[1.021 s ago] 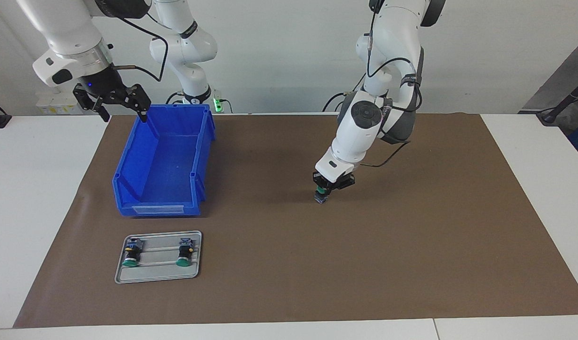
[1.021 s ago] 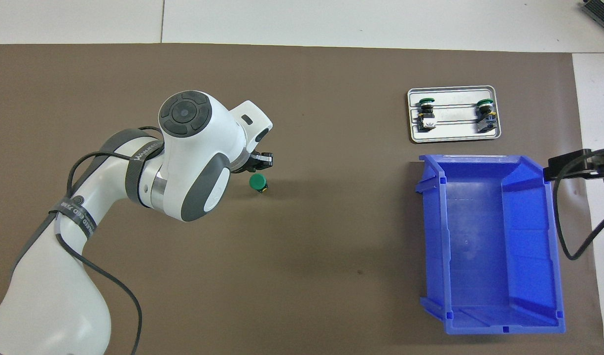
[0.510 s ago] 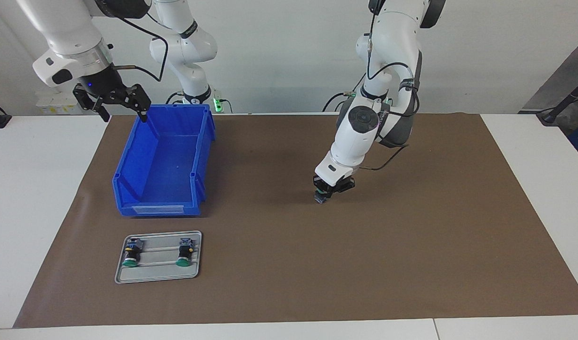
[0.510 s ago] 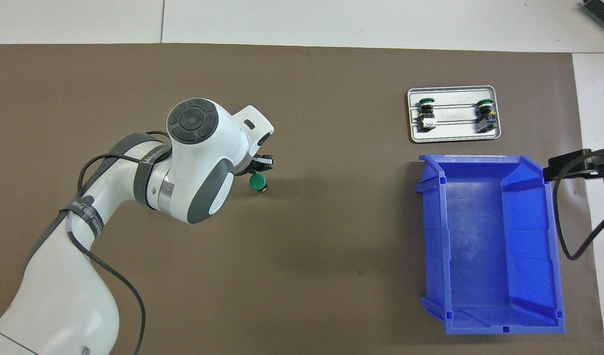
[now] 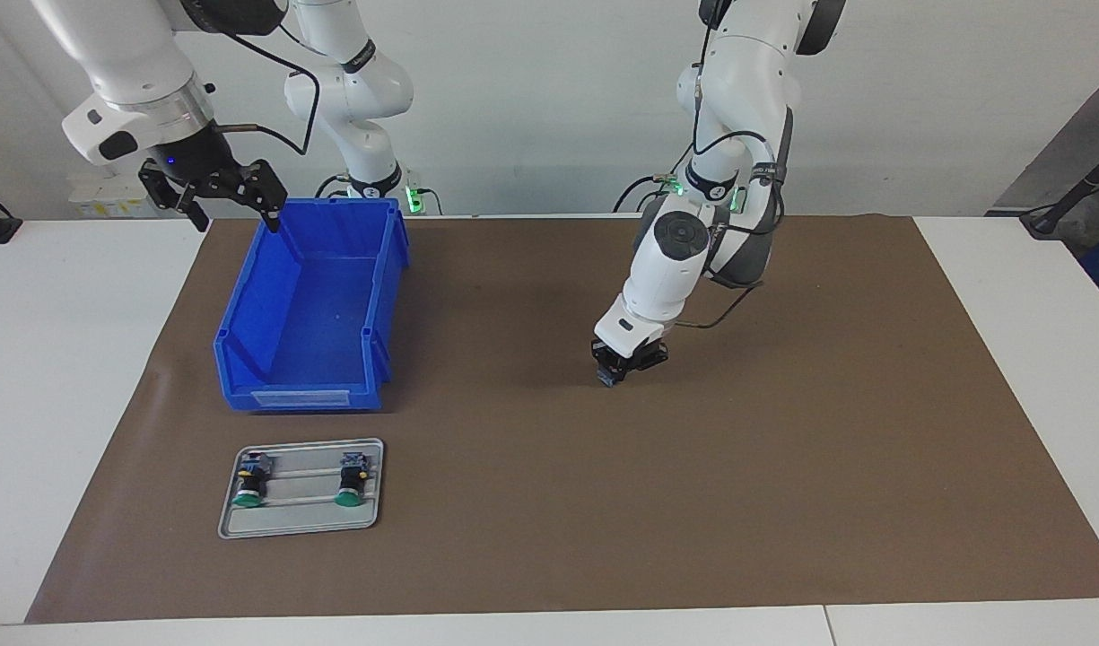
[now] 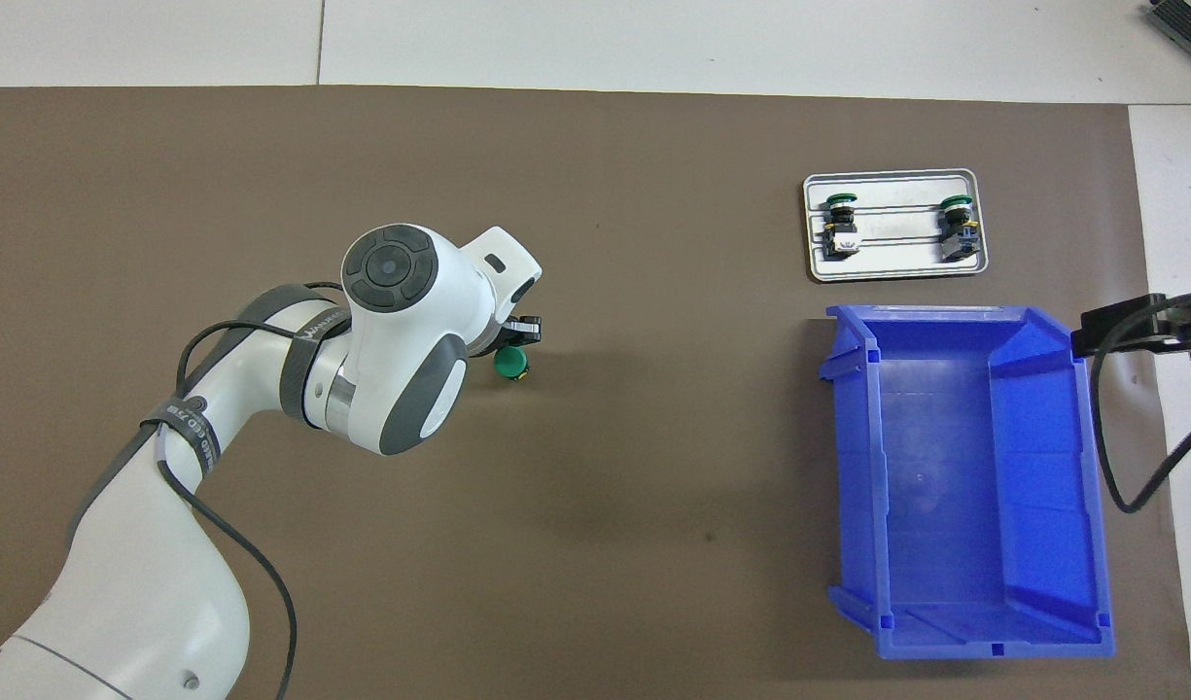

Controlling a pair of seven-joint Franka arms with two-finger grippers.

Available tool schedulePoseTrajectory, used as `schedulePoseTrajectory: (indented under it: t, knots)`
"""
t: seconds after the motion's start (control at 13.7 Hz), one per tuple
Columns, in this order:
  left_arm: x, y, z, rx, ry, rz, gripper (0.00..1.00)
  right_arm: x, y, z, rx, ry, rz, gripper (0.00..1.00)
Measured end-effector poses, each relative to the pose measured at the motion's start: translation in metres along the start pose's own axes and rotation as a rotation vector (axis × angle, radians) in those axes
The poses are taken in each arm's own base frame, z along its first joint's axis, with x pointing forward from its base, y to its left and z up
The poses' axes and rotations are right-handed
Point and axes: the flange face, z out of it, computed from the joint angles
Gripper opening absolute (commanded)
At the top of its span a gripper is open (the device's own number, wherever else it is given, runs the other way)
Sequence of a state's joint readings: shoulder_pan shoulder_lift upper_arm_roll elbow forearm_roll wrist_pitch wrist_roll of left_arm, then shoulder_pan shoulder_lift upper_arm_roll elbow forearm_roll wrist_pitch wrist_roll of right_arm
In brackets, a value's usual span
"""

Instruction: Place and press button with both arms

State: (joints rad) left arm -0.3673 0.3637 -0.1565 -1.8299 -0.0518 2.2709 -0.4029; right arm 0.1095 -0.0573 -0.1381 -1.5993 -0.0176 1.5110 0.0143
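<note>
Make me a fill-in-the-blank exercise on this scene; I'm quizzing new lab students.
1. The left gripper is down on a button with a ____ cap.
2. The grey tray holds ____ buttons.
3. The bin beside the tray is ____ in colour.
4. The right gripper, its fingers ____, hangs over the bin's corner.

Missing words: green; two; blue; open

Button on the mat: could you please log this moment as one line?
left gripper: shut, on button, mid-mat | right gripper: open, waiting over blue bin | tray: two buttons
</note>
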Motion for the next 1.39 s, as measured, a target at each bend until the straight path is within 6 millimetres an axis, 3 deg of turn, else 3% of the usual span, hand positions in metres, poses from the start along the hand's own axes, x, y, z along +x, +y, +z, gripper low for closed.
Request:
schedulePoseTrajectory:
  t: [0.22,0.36,0.8,1.39]
  knots:
    - [0.027,-0.008,-0.030,-0.012,0.031,-0.027,0.00,0.000,0.000,0.000,0.000,0.000,0.000,1.00]
    - [0.034,-0.008,-0.039,-0.010,0.024,-0.032,0.00,0.000,0.000,0.000,0.000,0.000,0.000,1.00]
    - [0.018,0.001,-0.035,0.050,-0.141,-0.009,0.00,0.000,0.000,0.000,0.000,0.000,0.000,1.00]
    - [0.004,0.025,-0.031,0.048,-0.172,-0.023,0.00,0.000,0.000,0.000,0.000,0.000,0.000,1.00]
